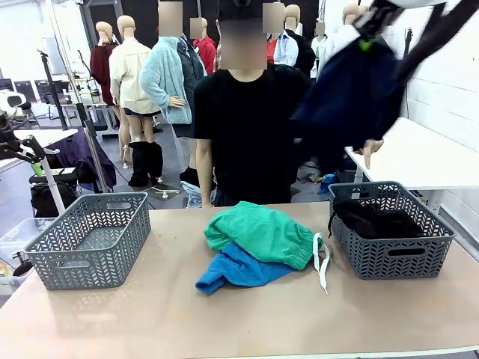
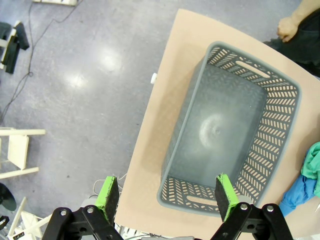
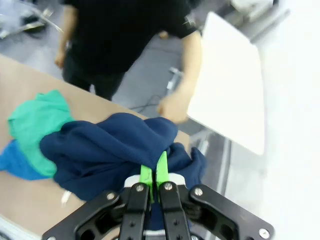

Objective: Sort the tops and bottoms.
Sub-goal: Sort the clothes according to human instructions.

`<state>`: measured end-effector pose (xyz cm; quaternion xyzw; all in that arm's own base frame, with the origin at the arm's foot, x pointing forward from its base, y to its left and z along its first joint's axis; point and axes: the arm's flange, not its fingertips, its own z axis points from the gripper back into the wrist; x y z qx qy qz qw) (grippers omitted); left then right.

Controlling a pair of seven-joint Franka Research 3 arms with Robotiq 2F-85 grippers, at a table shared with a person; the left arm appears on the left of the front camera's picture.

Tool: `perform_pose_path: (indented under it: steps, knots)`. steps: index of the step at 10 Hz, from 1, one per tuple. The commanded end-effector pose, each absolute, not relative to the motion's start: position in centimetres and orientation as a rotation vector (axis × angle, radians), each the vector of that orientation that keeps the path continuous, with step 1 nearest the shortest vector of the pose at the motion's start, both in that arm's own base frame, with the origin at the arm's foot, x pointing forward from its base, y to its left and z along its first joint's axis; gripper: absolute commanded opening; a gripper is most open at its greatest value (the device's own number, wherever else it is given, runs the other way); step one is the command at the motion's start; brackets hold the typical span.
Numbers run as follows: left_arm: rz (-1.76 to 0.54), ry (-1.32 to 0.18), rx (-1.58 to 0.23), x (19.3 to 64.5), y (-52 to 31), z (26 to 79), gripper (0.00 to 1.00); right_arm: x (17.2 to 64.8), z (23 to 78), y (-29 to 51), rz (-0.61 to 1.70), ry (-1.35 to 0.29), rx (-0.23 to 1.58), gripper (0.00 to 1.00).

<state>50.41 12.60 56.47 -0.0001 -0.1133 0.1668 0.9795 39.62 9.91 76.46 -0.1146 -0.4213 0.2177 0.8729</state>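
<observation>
You had the green shorts (image 1: pixel 262 232) crumpled in the middle of the table (image 1: pixel 150 314), with their white drawstring (image 1: pixel 322 263) trailing to the right, and they lay partly over a blue garment (image 1: pixel 239 271). The black garment (image 1: pixel 374 221) sat bunched inside the grey basket (image 1: pixel 389 263) on the right. The dark navy garment (image 1: pixel 355 97) hung in the air above that basket, pinched at its top by the right gripper (image 1: pixel 367 41).

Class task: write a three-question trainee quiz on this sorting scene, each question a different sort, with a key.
1. True or false: the left basket holds a garment.
2. What lies in the right basket? A the black garment; B a red towel; C nothing.
3. Fill in: the right gripper is shut on the ____ garment.
Key: 1 false; 2 A; 3 navy, the navy garment.
</observation>
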Motion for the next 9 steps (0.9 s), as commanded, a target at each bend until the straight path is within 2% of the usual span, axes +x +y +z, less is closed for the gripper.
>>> perform_pose_path:
  steps: [1,6,9]
  knots:
    - [0.353,-0.225,0.022,50.3,12.5,56.4,1.00,39.8,72.9,6.8,0.363,-0.890,-0.291,0.00]
    - [0.353,-0.225,0.022,50.3,12.5,56.4,1.00,45.1,65.2,2.2,0.277,-0.827,-0.260,0.00]
    - [0.353,-0.225,0.022,50.3,12.5,56.4,1.00,47.9,60.7,2.8,0.240,-0.688,-0.347,0.00]
